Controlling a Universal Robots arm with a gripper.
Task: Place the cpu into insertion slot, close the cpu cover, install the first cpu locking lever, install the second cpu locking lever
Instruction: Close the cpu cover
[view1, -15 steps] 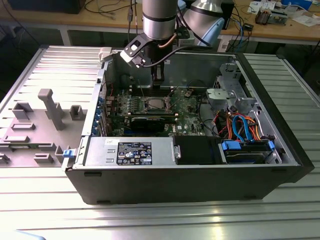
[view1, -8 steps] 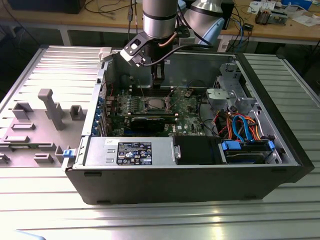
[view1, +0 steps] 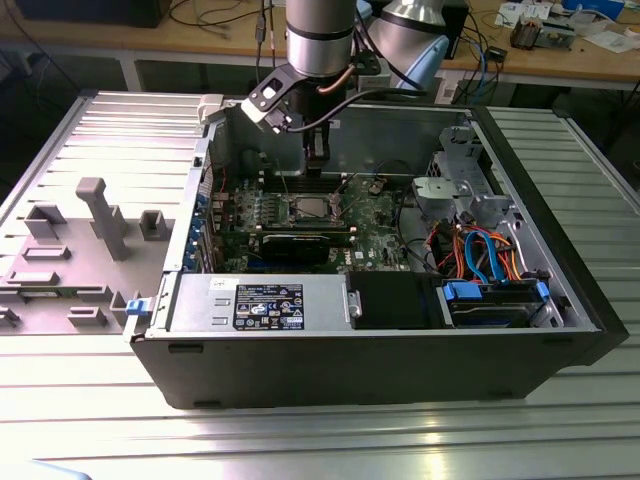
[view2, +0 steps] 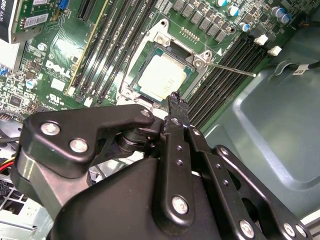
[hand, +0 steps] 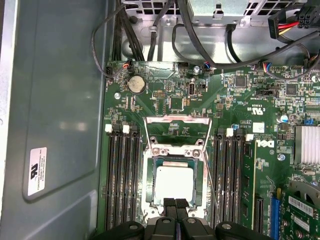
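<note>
First wrist view: closed claw (hand: 175, 203) beside cpu (hand: 172, 181) edge.

One open computer case (view1: 380, 350) on one tabletop (view1: 300, 440), under one robot arm (view1: 320, 35). Inside: one green board (hand: 150, 102), one cpu (hand: 173, 184), one insertion slot (hand: 197, 182), one cpu cover (hand: 177, 120), two banks of long memory slots (hand: 123, 185), one round coin battery (hand: 136, 84), one blue drive caddy (view1: 495, 300).
</note>
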